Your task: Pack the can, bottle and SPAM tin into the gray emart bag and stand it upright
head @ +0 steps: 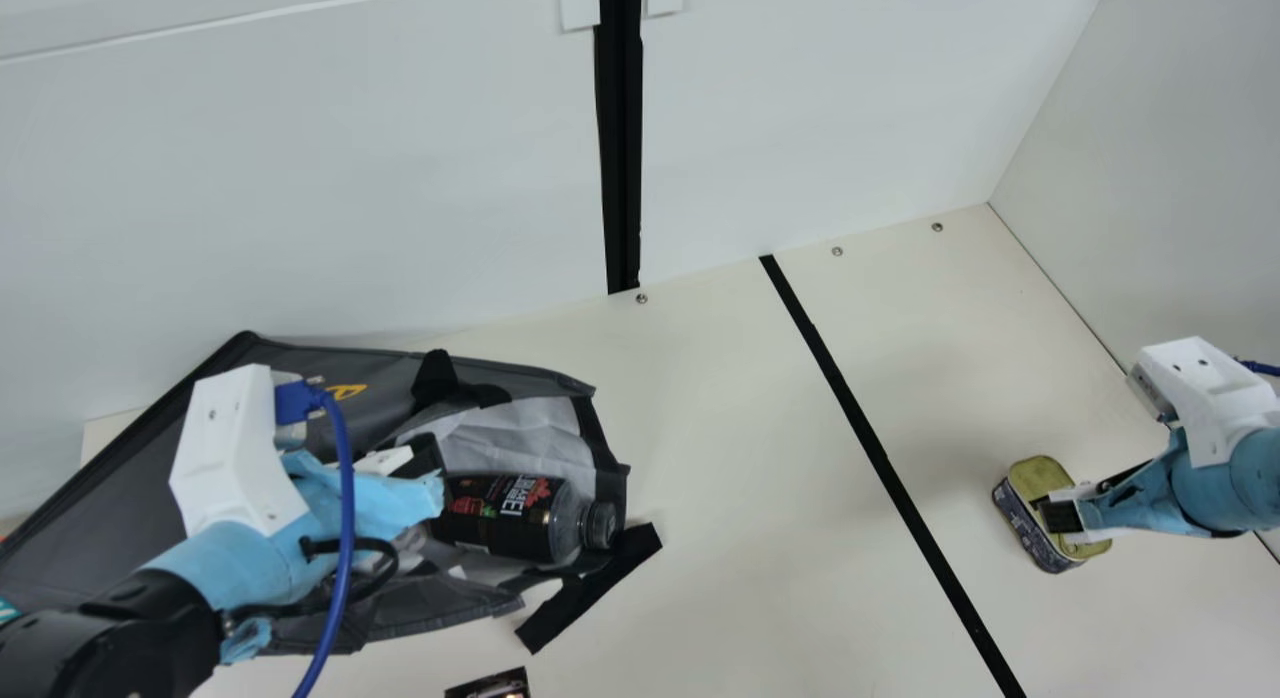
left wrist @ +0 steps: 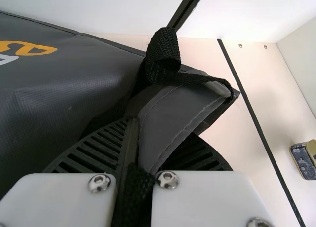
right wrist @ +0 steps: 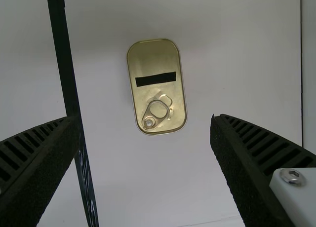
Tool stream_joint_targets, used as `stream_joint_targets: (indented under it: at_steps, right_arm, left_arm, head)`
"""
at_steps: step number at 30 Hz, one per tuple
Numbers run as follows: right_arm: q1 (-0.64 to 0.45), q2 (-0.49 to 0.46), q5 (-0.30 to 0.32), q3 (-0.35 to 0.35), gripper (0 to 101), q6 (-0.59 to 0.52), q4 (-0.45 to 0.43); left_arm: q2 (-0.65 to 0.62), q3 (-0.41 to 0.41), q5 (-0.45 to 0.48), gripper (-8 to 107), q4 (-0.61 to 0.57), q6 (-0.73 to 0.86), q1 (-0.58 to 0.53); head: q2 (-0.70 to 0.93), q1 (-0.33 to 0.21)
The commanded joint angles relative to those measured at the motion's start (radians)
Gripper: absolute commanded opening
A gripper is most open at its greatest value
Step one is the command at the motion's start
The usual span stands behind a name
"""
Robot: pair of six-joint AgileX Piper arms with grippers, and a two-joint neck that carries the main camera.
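The gray bag lies on its side at the left with its mouth facing right. Inside the mouth lies the dark bottle, cap outward. My left gripper is at the bag's upper layer; in the left wrist view my left gripper is shut on the bag's edge and strap. The SPAM tin stands on the table at the right, and my right gripper is over it. In the right wrist view my right gripper is open, the tin beneath and between its fingers, untouched.
A dark printed object lies at the main view's bottom edge. A black strap sticks out from the bag's mouth. A black stripe crosses the table between bag and tin. White walls stand behind and right.
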Motion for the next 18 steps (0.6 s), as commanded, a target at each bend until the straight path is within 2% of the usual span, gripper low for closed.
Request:
stream_joint_targets:
  at_steps: [1, 18]
  right_arm:
    - [-0.002, 0.015, -0.003, 0.0, 95, -0.012, 0.006]
    - [0.005, 0.136, -0.085, 0.031, 95, -0.04, 0.018]
  left_arm:
    - [0.0, 0.0, 0.0, -8, 0.0, 0.0, 0.0]
    - [0.0, 0.0, 0.0, -8, 0.0, 0.0, 0.0]
  head:
    - [-0.001, -0.023]
    - [-0.001, -0.023]
